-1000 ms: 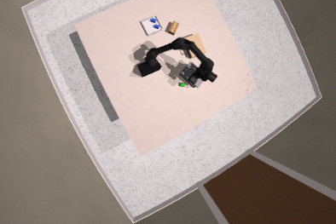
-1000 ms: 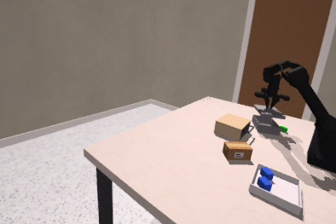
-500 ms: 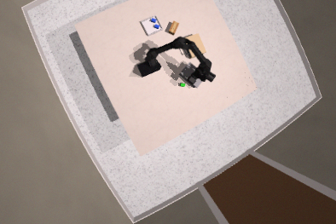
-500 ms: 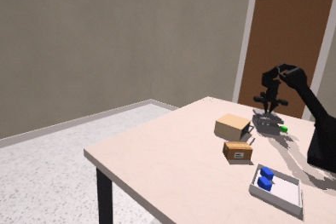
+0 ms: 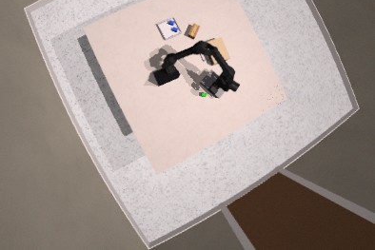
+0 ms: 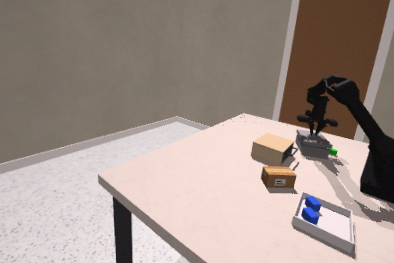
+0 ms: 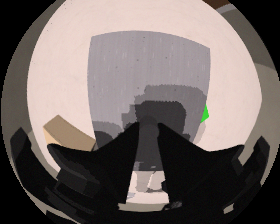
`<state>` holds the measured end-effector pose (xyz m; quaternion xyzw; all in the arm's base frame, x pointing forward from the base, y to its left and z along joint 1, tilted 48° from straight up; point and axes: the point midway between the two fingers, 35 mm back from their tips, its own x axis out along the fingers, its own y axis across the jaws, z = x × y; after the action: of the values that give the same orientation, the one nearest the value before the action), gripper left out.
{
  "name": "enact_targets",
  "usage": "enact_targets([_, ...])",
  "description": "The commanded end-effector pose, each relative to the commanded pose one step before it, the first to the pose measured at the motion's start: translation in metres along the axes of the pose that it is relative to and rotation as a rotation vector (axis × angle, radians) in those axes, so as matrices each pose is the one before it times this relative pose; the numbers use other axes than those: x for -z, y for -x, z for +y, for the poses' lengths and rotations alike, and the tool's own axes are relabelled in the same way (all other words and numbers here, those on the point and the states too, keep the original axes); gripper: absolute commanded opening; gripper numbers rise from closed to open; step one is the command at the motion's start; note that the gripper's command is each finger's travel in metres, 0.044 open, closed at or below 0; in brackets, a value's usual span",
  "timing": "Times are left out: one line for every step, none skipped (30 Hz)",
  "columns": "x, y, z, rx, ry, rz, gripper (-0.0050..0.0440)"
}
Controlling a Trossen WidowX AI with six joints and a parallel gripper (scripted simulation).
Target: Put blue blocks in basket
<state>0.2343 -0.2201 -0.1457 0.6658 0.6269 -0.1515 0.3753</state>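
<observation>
From where I stand, the pale pinkish tabletop (image 5: 176, 142) (image 6: 200, 197) (image 7: 55, 75) looks smooth and faintly mottled, with a black leg (image 6: 123, 229) under the near corner. The floor (image 5: 309, 45) (image 6: 60, 217) around it is whitish with dark speckles, meeting plain grey-brown walls (image 5: 38, 178) (image 6: 125, 47) at a pale skirting, and there's a brown door (image 5: 305, 216) (image 6: 340, 57) (image 7: 220, 4) in a light frame. Shadows of the black arm (image 5: 202, 48) (image 6: 367, 119) spread across the table. Its claw (image 5: 219, 86) (image 6: 314, 136) (image 7: 148, 126) is nearly closed, pinching the grey lid (image 5: 220, 92) (image 6: 311, 137) (image 7: 150, 62) over the dark grey box (image 6: 316, 150); I cannot tell whether the lid is fully seated. A green block (image 5: 203, 94) (image 6: 333, 151) (image 7: 205, 115) lies just beside that box. The basket (image 5: 166, 37) (image 6: 320, 242) stands upright, two blue blocks (image 5: 173, 27) (image 6: 310, 215) inside near one side. Near it sit a small brown labelled box (image 5: 193, 30) (image 6: 278, 177) and a tan box (image 5: 220, 49) (image 6: 272, 147) (image 7: 67, 134), both on the table
</observation>
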Motion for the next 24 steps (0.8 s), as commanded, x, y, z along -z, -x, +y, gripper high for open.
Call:
enact_targets([0.00069,-0.00429,-0.00013,-0.00396,-0.006,-0.0005,0.0])
enact_targets([0.00043,-0.00263,-0.00013,0.0,0.0,0.0,0.0])
enact_targets([0.00043,-0.00263,-0.00013,0.0,0.0,0.0,0.0])
enact_targets([0.00043,-0.00263,-0.00013,0.0,0.0,0.0,0.0])
enact_targets([0.00021,-0.00131,-0.00006,0.0,0.0,0.0,0.0])
enact_targets([0.0,0.0,0.0,0.0,0.0,0.0,0.0])
enact_targets([0.0,0.0,0.0,0.0,0.0,0.0,0.0])
enact_targets([0.0,0.0,0.0,0.0,0.0,0.0,0.0])
enact_targets([0.0,0.0,0.0,0.0,0.0,0.0,0.0])
enact_targets([0.0,0.0,0.0,0.0,0.0,0.0,0.0])
enact_targets([0.0,0.0,0.0,0.0,0.0,0.0,0.0])
enact_targets([0.0,0.0,0.0,0.0,0.0,0.0,0.0])
enact_targets([0.0,0.0,0.0,0.0,0.0,0.0,0.0])
enact_targets([0.0,0.0,0.0,0.0,0.0,0.0,0.0])
enact_targets([0.0,-0.001,0.0,0.0,0.0,0.0,0.0])
enact_targets([-0.00001,-0.001,0.00008,0.0,0.0011,0.0,0.0])
enact_targets([0.0,0.0,0.0,0.0,0.0,0.0,0.0])
enact_targets([0.0,0.0,0.0,0.0,0.0,0.0,0.0])
enact_targets([-0.00001,-0.001,0.00008,0.0,0.0,0.0,0.0])
enact_targets([-0.00001,-0.001,0.00008,0.0,0.0,0.0,0.0])
enact_targets([-0.00001,-0.001,0.00008,0.0,0.0,0.0,0.0])
enact_targets([-0.00001,-0.001,0.00008,0.0,0.0,0.0,0.0])
enact_targets([-0.00001,-0.001,0.00008,0.0,0.0,0.0,0.0])
enact_targets([-0.00001,-0.001,0.00008,0.0,0.0,0.0,0.0])
